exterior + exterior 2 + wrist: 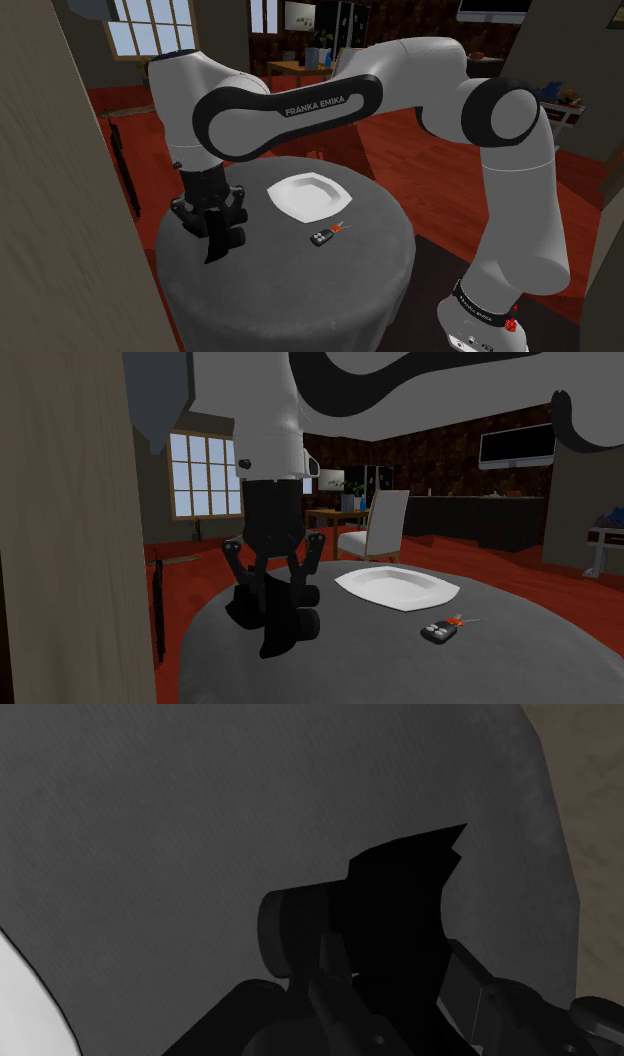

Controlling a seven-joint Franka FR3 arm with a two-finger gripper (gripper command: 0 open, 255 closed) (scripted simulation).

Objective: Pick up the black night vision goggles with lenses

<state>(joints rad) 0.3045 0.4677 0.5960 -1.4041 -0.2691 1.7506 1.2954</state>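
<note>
Goggles (400,904), black and lensed, sit clamped in the gripper (213,225) near the worktop's (380,260) rim. The hold looks off-centre, so they could swivel or slip free when lifted.

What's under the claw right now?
The black goggles are directly beneath the claw, over the grey tabletop. Their top is covered by the claw, and the tabletop beneath them is hidden, so I can't tell whether they rest on it.

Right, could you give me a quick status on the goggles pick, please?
Tool shut on black night vision goggles with lenses. Lift-off from round dark grey table unclear. White plate well aside, nothing blocking.
</note>
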